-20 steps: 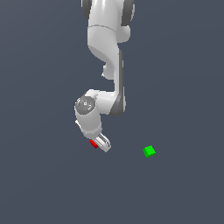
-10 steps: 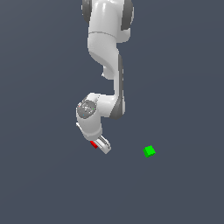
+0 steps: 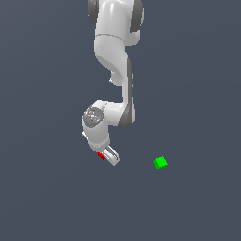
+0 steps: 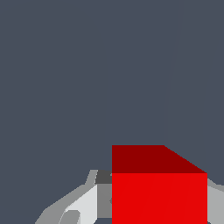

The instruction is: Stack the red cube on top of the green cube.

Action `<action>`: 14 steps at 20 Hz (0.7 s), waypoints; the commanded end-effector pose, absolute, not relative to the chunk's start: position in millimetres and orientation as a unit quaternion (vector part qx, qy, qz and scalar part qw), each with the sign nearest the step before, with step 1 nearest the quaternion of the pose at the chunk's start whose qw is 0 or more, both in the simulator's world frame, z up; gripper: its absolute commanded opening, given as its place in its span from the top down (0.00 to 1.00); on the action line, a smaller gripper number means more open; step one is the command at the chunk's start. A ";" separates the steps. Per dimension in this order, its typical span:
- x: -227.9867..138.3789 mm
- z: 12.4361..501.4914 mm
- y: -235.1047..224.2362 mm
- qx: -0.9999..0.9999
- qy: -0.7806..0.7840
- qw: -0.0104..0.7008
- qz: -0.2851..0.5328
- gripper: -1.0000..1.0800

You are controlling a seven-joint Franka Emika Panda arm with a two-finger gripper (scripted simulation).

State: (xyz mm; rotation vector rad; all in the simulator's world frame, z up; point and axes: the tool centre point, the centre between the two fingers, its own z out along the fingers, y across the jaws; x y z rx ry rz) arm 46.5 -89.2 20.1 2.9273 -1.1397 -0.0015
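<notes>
- The red cube (image 4: 159, 192) sits between the fingers of the gripper (image 3: 106, 156), toward the middle of the grey floor (image 3: 47, 197).
- The jaws stand close on either side of the cube; whether they are pinching it cannot be told.
- The green cube (image 3: 160, 163) lies well apart, toward the exterior view's right.
- Risk: a weak or off-centre hold could let the cube slip or twist when lifted, spoiling the stack.

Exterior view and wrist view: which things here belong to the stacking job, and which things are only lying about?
Belong to the job:
- red cube, between the fingers of the gripper
- green cube, alone on the floor, toward the exterior view's right of the gripper

Only lying about:
- nothing; apart from the arm and the plain grey floor, no other things show in either view
</notes>
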 end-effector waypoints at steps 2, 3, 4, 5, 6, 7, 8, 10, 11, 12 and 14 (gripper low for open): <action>46.6 24.7 -89.0 0.932 -0.363 0.000 0.000 1.00; 46.4 27.4 -88.9 0.932 -0.363 0.000 0.000 1.00; 46.3 30.8 -88.9 0.932 -0.363 0.000 0.000 1.00; 46.2 34.8 -88.9 0.932 -0.363 0.000 0.000 1.00; 46.0 39.6 -88.8 0.932 -0.363 0.000 0.000 1.00; 45.9 45.0 -88.8 0.932 -0.363 0.000 0.000 1.00; 45.8 51.2 -88.8 0.932 -0.363 0.000 0.000 1.00; 45.5 65.8 -89.0 0.932 -0.363 0.000 0.000 1.00; 45.4 73.6 -89.0 0.932 -0.363 0.000 0.000 1.00; 45.3 80.9 -89.0 0.932 -0.363 0.000 0.000 1.00; 45.2 93.7 -89.0 0.932 -0.363 0.000 0.000 1.00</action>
